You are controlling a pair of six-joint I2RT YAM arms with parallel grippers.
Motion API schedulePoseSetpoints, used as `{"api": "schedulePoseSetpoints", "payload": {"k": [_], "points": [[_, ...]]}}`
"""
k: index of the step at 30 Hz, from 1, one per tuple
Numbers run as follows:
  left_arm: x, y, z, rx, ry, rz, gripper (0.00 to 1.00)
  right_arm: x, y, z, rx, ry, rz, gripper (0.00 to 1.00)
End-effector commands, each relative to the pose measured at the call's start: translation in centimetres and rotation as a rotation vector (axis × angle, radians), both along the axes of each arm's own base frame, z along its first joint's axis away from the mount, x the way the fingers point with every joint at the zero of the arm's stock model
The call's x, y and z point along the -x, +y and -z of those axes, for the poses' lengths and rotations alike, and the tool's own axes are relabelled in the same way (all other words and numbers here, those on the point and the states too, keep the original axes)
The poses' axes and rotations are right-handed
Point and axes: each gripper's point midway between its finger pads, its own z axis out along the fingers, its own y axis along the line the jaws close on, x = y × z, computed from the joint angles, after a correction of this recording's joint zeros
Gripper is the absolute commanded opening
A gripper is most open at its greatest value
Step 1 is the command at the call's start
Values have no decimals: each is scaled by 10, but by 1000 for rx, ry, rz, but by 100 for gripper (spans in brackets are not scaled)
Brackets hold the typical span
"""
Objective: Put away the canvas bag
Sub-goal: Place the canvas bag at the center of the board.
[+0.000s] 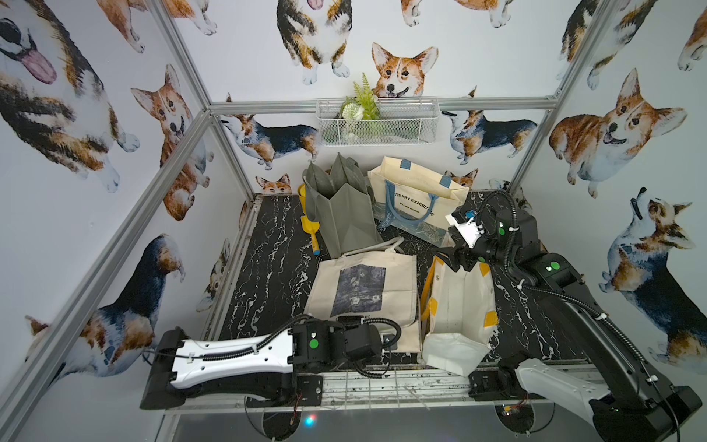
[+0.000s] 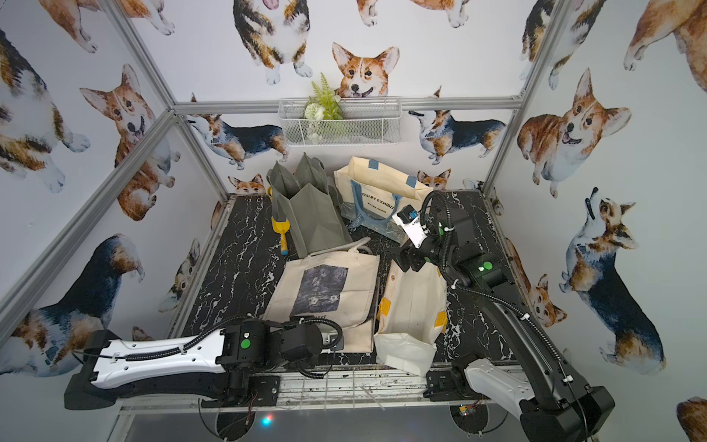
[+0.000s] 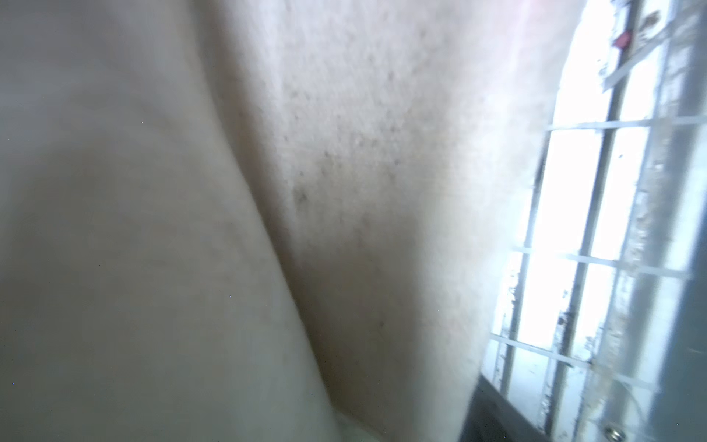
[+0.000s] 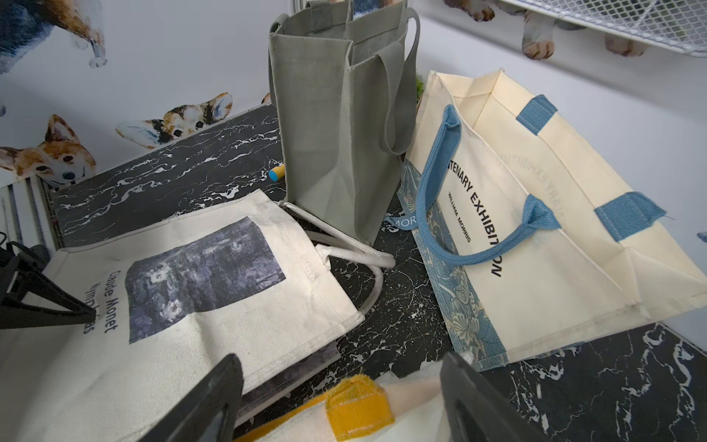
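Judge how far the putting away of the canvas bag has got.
Done: nothing visibly stowed; the Monet tote lies flat on the table. In hand: the right gripper stands open over the rim of the yellow-handled bag; the left gripper sits at the tote's near edge. Left: the whole stowing.

Your left arm (image 1: 229,356) has a long white shell (image 1: 214,369) with small holes in it, and black parts at both ends. A bumpy black cable (image 1: 267,338) runs along the top, tied down with little white clips. A round green dot (image 1: 313,343) sits on its black joint.

Your right arm (image 1: 589,333) is mostly black, with a white cover (image 1: 554,386) near its base. It has green dots (image 1: 554,265) too, and a curly black hose (image 1: 508,248). A small white box (image 1: 469,229) with a blue bit sits by its wrist. In the right wrist view, its jaws are flat, black and slanted. Thin wires (image 1: 296,407) hang under the left base.
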Motion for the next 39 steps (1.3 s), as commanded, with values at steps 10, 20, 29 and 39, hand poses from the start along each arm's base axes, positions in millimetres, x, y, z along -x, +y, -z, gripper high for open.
{"api": "schedulePoseSetpoints", "payload": {"k": [10,20,29,39], "points": [[-1,-4,-4,5,207,-17,82,8,27,-12,-20,98,-4,83],[-56,-26,45,2,331,-197,78,1,31,0,-41,119,50,82],[-55,-46,47,1,509,-285,83,8,28,13,-31,150,58,82],[-33,-32,35,-90,658,-449,87,11,29,19,-25,159,44,83]]}}
